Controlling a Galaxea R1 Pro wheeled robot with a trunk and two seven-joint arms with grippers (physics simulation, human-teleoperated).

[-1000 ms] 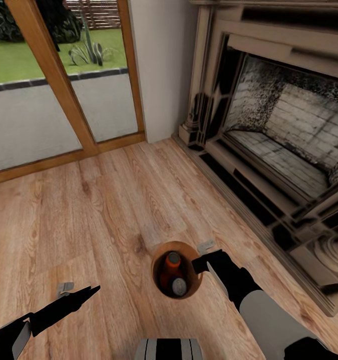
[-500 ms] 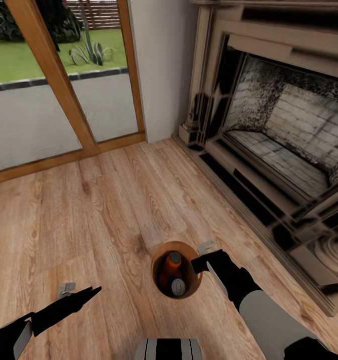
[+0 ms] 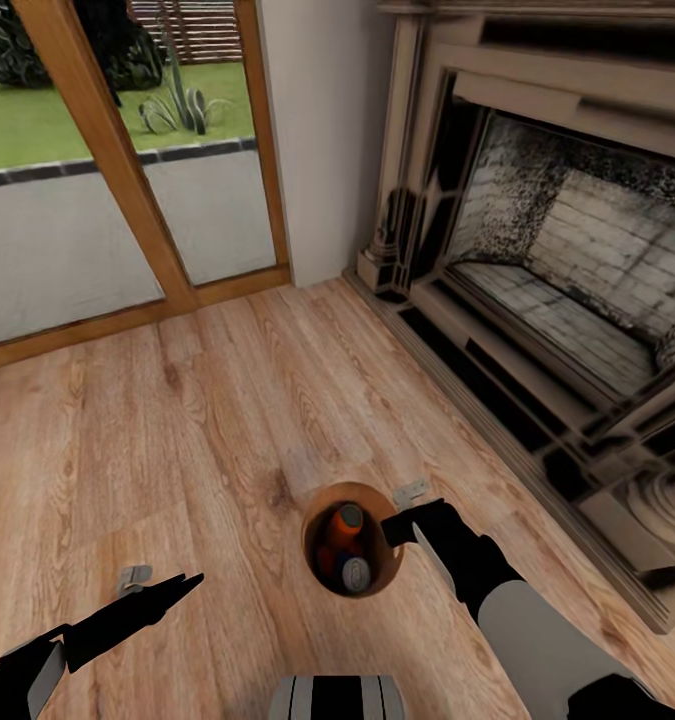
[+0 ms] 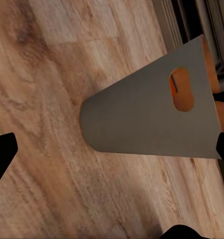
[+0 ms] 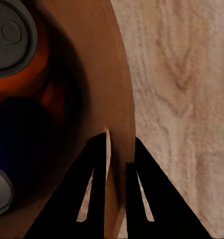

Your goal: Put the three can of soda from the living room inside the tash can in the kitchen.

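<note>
While pinching bin [image 5: 92, 74] rim, right claw [image 5: 116, 164] narrow

A light wood plank floor [image 3: 227, 420] carries everything here, its boards running from the wooden-framed glass door [image 3: 107, 170] at the far left across to the stone fireplace [image 3: 547, 280], whose dark stepped hearth meets the planks along the right. Directly on the planks stands a round copper-toned trash can [image 3: 377, 580], near the hearth but apart from it. In the right wrist view, the can's brown rim [image 5: 119, 99] rises against the pale grain of the boards.
</note>
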